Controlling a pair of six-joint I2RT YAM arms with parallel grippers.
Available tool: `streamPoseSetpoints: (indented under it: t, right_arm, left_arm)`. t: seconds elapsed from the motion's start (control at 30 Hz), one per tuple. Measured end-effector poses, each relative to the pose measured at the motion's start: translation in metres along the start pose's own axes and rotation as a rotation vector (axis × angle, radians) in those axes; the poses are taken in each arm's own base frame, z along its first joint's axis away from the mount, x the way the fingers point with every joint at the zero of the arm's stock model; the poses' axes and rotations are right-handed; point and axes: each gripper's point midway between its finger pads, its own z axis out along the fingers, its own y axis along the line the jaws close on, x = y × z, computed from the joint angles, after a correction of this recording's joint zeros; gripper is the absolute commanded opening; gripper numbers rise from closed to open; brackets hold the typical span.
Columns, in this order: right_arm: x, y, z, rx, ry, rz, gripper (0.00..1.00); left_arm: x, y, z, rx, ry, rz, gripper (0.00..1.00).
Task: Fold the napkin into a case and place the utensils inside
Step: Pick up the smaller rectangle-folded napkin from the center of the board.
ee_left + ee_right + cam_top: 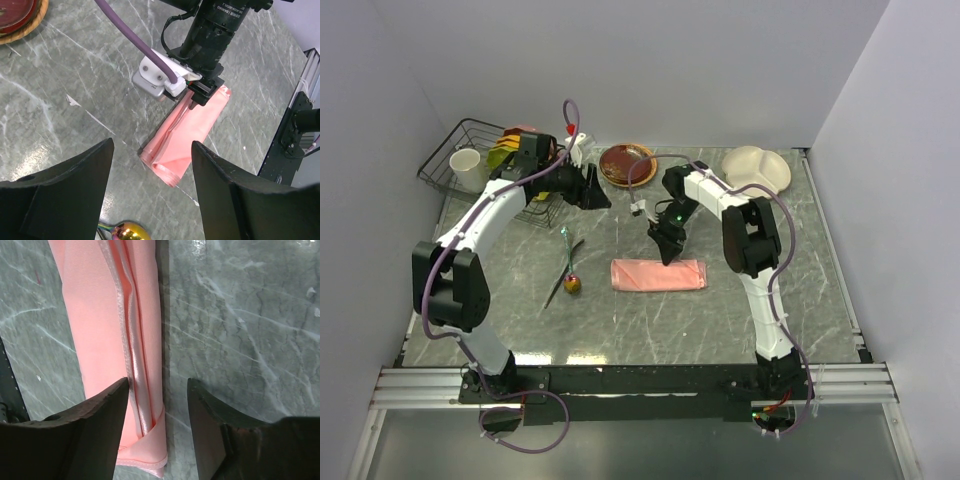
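Note:
The napkin lies folded as a narrow salmon-pink case (658, 275) at the table's middle. It also shows in the left wrist view (187, 132) and the right wrist view (110, 315). My right gripper (667, 246) is open, low over the case's back long edge. In the right wrist view (157, 405) that folded edge sits between the jaws, one finger (95, 430) over the cloth and the other over bare table. My left gripper (597, 190) is open and empty, raised to the back left of the case (152, 195). The utensils (566, 268) lie left of the case, and the spoon head (127, 232) is gold.
A wire dish rack (445, 160) with a white cup (466, 162) stands at the back left. A brown plate (627, 163) and a cream divided plate (756, 168) sit along the back edge. The right arm's wrist (210, 30) shows in the left wrist view.

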Motion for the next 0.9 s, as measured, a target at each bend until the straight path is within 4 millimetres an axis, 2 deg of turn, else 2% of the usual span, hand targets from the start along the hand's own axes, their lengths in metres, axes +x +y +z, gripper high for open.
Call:
streamPoseSetpoints:
  t: [0.33,0.57,0.63,0.67,0.77,0.8,0.87,0.9]
  right_arm:
    - [0.000,0.002,0.004,-0.017,0.003,-0.001,0.49]
    - [0.001,0.005,0.007,-0.029,0.009,-0.006,0.51]
    - [0.002,0.007,0.009,-0.039,0.010,-0.002,0.47]
    - [0.003,0.009,0.010,-0.046,0.011,0.000,0.44]
    - [0.006,0.014,0.013,-0.065,0.020,0.007,0.21]
    - [0.007,0.015,0.014,-0.068,0.025,0.007,0.09]
    - [0.010,0.017,0.016,-0.076,0.032,0.010,0.00]
    - [0.011,0.017,0.017,-0.079,0.034,0.013,0.00]
  left_arm:
    - [0.003,0.003,0.004,0.012,0.011,-0.014,0.69]
    - [0.002,0.002,0.005,0.022,0.008,-0.024,0.69]
    - [0.002,0.003,0.005,0.022,0.009,-0.027,0.69]
    - [0.002,0.003,0.005,0.021,0.009,-0.029,0.69]
    - [0.003,0.004,0.005,0.020,0.010,-0.032,0.69]
    - [0.003,0.004,0.005,0.021,0.010,-0.032,0.69]
    - [0.003,0.004,0.005,0.021,0.010,-0.032,0.69]
    - [0.003,0.004,0.005,0.021,0.010,-0.032,0.69]
